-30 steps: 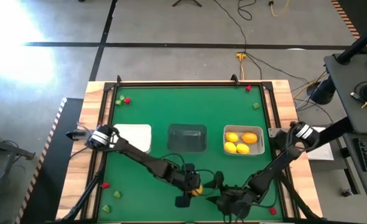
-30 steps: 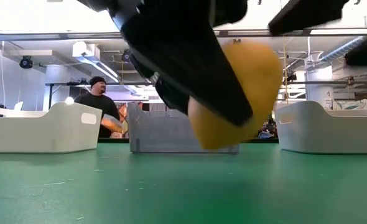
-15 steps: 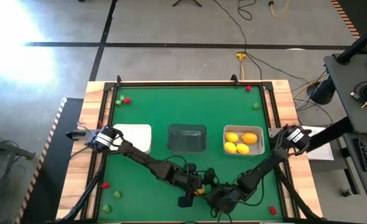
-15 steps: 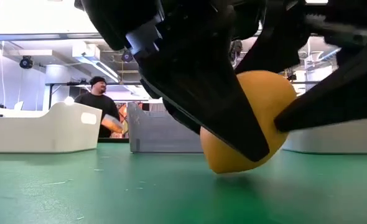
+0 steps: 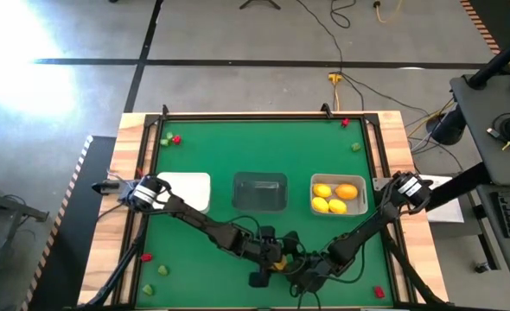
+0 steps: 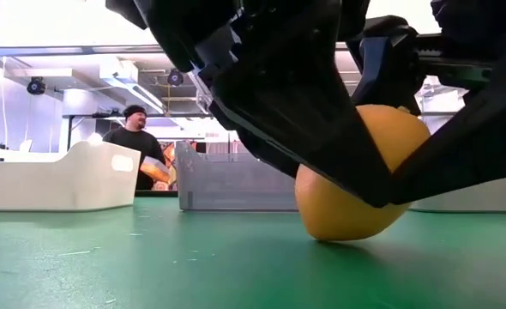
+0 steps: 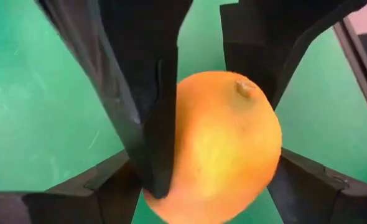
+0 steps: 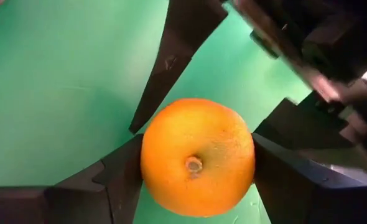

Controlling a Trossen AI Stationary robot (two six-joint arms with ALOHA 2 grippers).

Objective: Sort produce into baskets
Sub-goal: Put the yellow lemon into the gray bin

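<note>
An orange lemon-like fruit (image 6: 360,180) sits with its underside (image 6: 339,237) on the green table near the front middle (image 5: 277,263). My left gripper (image 5: 270,257) reaches it from the left; its open fingers (image 7: 308,186) stand one on each side of the fruit. From the right comes my right gripper (image 8: 198,168), shut on the fruit, whose stem end (image 8: 193,165) faces that wrist. The white basket (image 5: 190,177), the dark transparent basket (image 5: 260,176) and the pale basket (image 5: 314,195), which holds three yellow fruits and one orange fruit, stand in a row at mid-table. My left gripper is open about the fruit; whether its fingers touch it I cannot tell, since the right gripper's finger (image 7: 152,124) stands in front. My right gripper pinches the fruit's two opposite sides (image 8: 147,155) between its two fingers. The fingers slant down from the table's right. The fruit's underside is on the table.
Small red and green bits lie at the far left corner (image 5: 170,139), at the far right (image 5: 350,134), at the near left (image 5: 155,263) and at the near right (image 5: 379,293). In the low view a person (image 6: 137,142) shows in the room beyond the table.
The orange fruit, which hung clear of the table in my left gripper, has come down and now rests on the table. My right gripper has moved toward the table's left and down, and its fingers now stand on the fruit's sides.
</note>
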